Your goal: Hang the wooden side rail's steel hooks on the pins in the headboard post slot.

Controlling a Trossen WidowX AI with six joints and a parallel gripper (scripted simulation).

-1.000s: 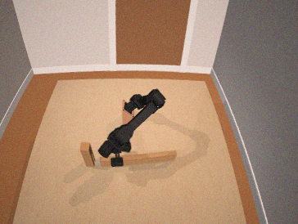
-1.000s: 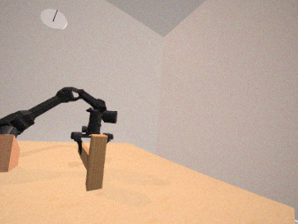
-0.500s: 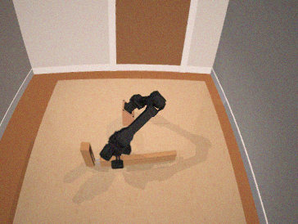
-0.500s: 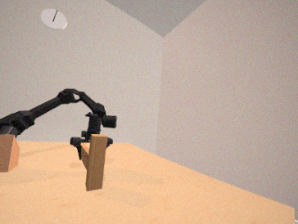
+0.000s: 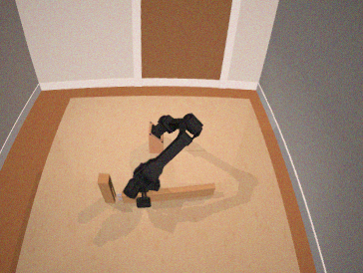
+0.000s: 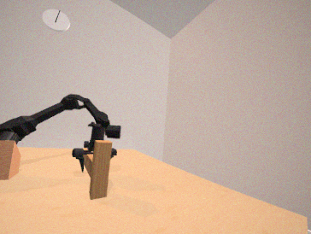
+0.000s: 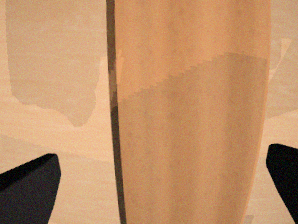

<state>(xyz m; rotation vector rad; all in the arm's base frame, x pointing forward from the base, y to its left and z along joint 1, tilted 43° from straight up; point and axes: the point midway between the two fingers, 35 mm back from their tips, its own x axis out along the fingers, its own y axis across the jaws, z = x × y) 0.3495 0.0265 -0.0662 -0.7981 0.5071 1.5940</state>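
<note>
The wooden side rail [image 5: 189, 190] [image 7: 189, 129] lies flat on the table, its left end close to the short upright headboard post [image 5: 106, 187] [image 6: 102, 171]. In the exterior view only a piece of the rail [image 6: 88, 164] shows, just left of the post. My gripper [image 5: 138, 194] [image 6: 91, 153] [image 7: 168, 161] is open and hangs over the rail near its post end. One dark finger is on each side of the rail, and neither touches it. The steel hooks and the pins in the slot are too small to make out.
A wooden pedestal [image 5: 155, 141] [image 6: 7, 160] stands at the arm's base behind the rail. The tan table [image 5: 239, 234] is bordered by a brown floor strip, with walls further back.
</note>
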